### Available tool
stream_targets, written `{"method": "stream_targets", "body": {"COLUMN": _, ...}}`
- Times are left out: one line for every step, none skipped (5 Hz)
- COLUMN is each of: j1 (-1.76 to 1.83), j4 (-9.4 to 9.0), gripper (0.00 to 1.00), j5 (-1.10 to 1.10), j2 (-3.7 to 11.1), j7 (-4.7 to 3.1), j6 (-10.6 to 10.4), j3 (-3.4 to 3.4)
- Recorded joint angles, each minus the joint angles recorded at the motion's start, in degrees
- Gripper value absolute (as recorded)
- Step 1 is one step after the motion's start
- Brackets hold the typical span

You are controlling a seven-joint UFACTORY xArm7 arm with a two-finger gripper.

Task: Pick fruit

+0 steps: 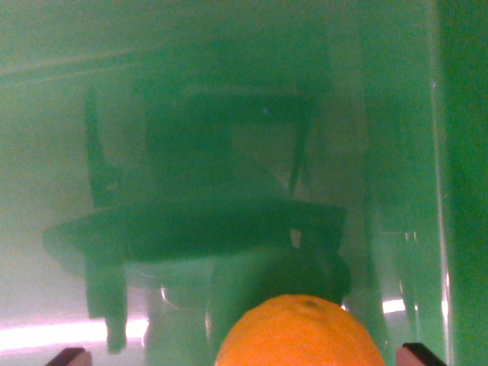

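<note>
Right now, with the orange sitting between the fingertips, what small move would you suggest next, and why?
Probably close the gripper on the orange: it sits low and centred, with a fingertip showing on each side and apparently apart from it. Then lift off the green surface.

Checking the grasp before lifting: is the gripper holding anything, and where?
No, nothing. The orange sits between the fingertips, but no contact shows.

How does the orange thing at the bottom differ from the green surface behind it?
The fruit is bright orange; the green surface is murky green. The fruit looks round and matte, with a small dark spot on top; the surface is flat and glossy, showing dim dark reflections. The fruit is sharp and close between two dark fingertips; the surface looks hazy. Both run out of frame.
</note>
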Motion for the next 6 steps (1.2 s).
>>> {"method": "stream_targets", "body": {"j1": 0.00, "j4": 0.00, "gripper": 0.00, "j5": 0.00, "j2": 0.00, "j7": 0.00, "j6": 0.0, "j3": 0.00}}
{"method": "stream_targets", "body": {"j1": 0.00, "j4": -0.02, "gripper": 0.00, "j5": 0.00, "j2": 0.01, "j7": 0.00, "j6": 0.0, "j3": 0.00}}
{"method": "stream_targets", "body": {"j1": 0.00, "j4": -0.02, "gripper": 0.00, "j5": 0.00, "j2": 0.01, "j7": 0.00, "j6": 0.0, "j3": 0.00}}
{"method": "stream_targets", "body": {"j1": 0.00, "j4": -0.02, "gripper": 0.00, "j5": 0.00, "j2": 0.01, "j7": 0.00, "j6": 0.0, "j3": 0.00}}
{"method": "stream_targets", "body": {"j1": 0.00, "j4": -0.02, "gripper": 1.00, "j5": 0.00, "j2": 0.01, "j7": 0.00, "j6": 0.0, "j3": 0.00}}
{"method": "stream_targets", "body": {"j1": 0.00, "j4": -0.02, "gripper": 1.00, "j5": 0.00, "j2": 0.01, "j7": 0.00, "j6": 0.0, "j3": 0.00}}
